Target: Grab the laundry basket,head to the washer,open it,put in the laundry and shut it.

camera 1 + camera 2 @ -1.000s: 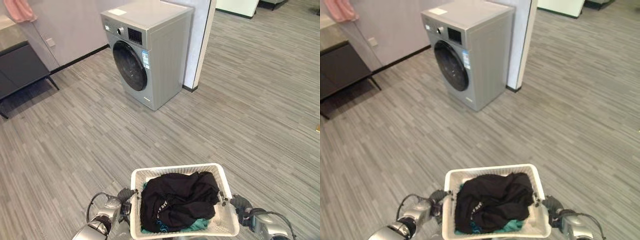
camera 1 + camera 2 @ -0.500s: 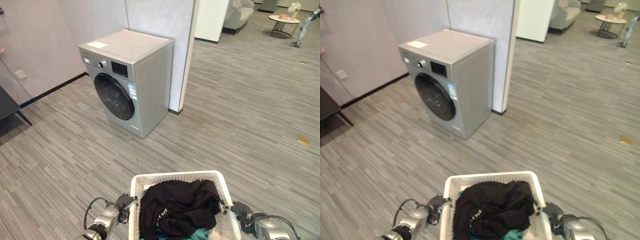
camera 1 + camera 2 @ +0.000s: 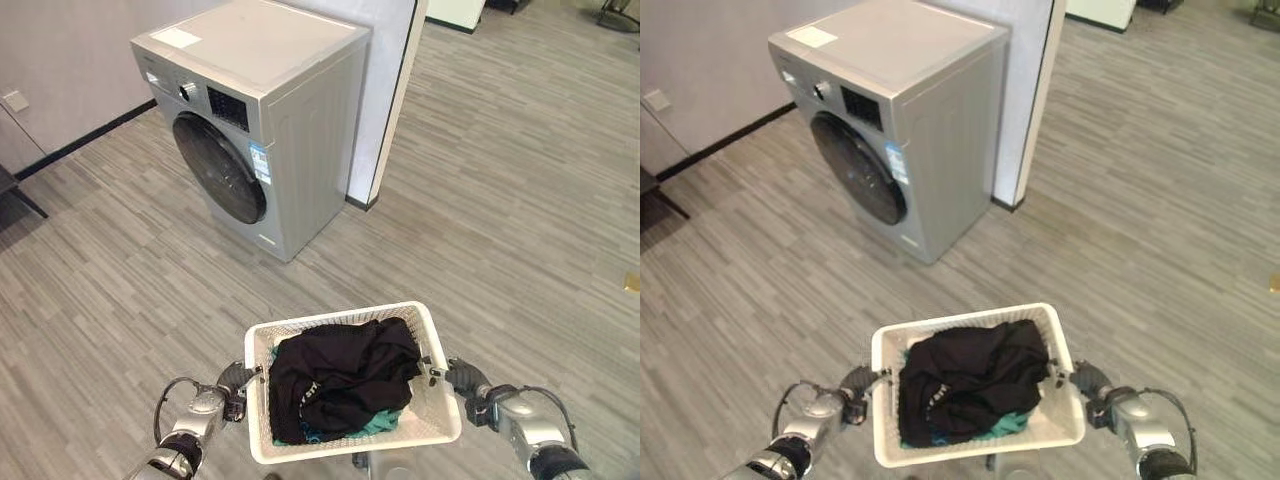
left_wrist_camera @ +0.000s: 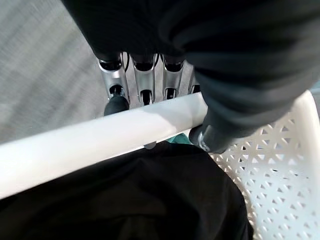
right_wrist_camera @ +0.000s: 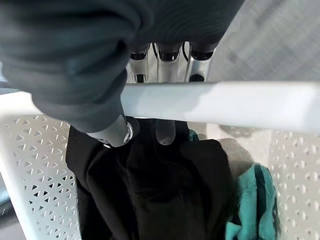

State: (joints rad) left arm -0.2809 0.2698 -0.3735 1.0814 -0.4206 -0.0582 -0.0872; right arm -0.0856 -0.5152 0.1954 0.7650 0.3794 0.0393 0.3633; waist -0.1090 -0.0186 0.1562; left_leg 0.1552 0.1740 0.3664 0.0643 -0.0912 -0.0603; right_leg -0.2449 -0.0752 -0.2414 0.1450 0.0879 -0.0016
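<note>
Both hands, left hand [image 3: 236, 382] and right hand [image 3: 462, 379], clamp the laundry basket [image 3: 436, 432] rims, best kept level nearing the shut washer [image 3: 255, 110].

Plastic, cloth and brushed-looking metal over a streaky matt floor.

The laundry basket [image 3: 445, 420] is white plastic, its walls perforated in a lattice, its rim smooth with a slight sheen. The black garment [image 3: 340, 375] heaped in it is soft, matt, crumpled cloth, with a bit of teal cloth [image 5: 252, 200] beside it. The washer [image 3: 290, 130] has a silver-grey satin casing and a dark glossy round door [image 3: 222, 170]. The left robot hand [image 4: 145, 82] and the right robot hand [image 5: 167, 65] show shiny silver metal fingers under dark ribbed matt covers. The floor [image 3: 520, 200] is grey, wood-grained, dull.
</note>
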